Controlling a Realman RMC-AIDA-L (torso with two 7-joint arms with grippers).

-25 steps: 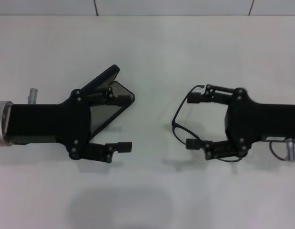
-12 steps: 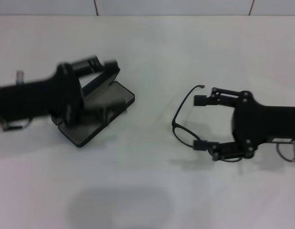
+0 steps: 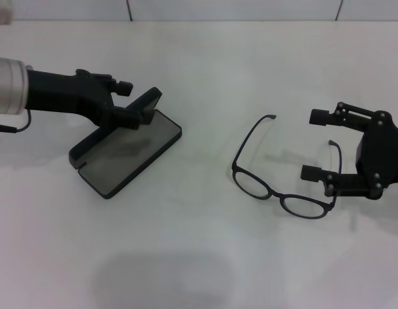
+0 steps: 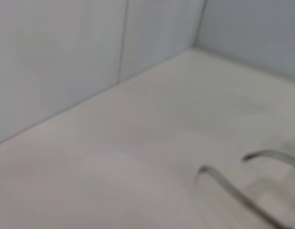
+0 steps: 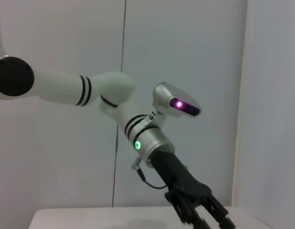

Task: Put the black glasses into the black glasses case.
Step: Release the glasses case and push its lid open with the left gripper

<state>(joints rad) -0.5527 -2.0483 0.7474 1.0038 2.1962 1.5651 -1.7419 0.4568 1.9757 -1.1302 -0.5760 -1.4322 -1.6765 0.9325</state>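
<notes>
The black glasses (image 3: 276,175) lie unfolded on the white table, right of centre, lenses toward me. My right gripper (image 3: 313,145) is open just right of them, and hovers well above one temple arm without holding it. The black glasses case (image 3: 125,154) lies open at left centre, grey lining up, with its lid (image 3: 149,103) raised at the far end. My left gripper (image 3: 121,103) is turned on edge and hovers above the lid. The right wrist view shows the left arm (image 5: 147,140) and its black gripper (image 5: 197,207).
The white table (image 3: 205,257) ends at a pale tiled wall (image 3: 237,8) at the back. The left wrist view shows only table, wall and blurred thin curved lines (image 4: 233,193).
My left gripper swung from over the case down and back to above the lid and turned on edge. My right gripper drew back to the right, off the glasses, which stay on the table.
</notes>
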